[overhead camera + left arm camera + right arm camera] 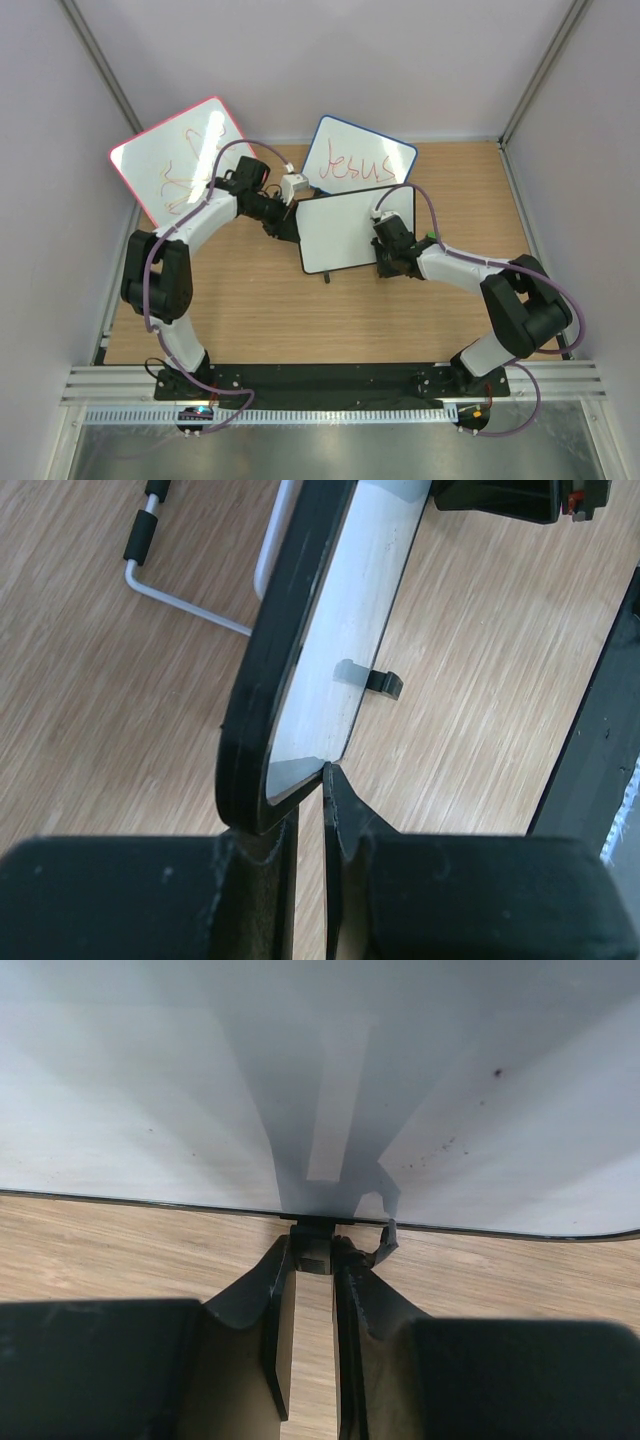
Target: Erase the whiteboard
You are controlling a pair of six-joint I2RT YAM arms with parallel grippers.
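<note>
The whiteboard (345,232) with the thin black frame is in the middle of the wooden table, and its face looks blank. My left gripper (288,224) is shut on its left edge. In the left wrist view the fingers (305,795) pinch a rounded corner of the board (330,670), and one small black foot (382,682) sticks out. My right gripper (388,262) is at the board's near edge. In the right wrist view it (315,1252) is shut on the other black foot (313,1238) under the white face (300,1070), which has a few dark specks.
A pink-red-framed board (185,160) with red scribbles leans at the back left. A blue-framed board reading "Jesus" (358,162) stands behind the whiteboard. A wire stand with black grips (180,595) lies on the wood. Walls close in on three sides.
</note>
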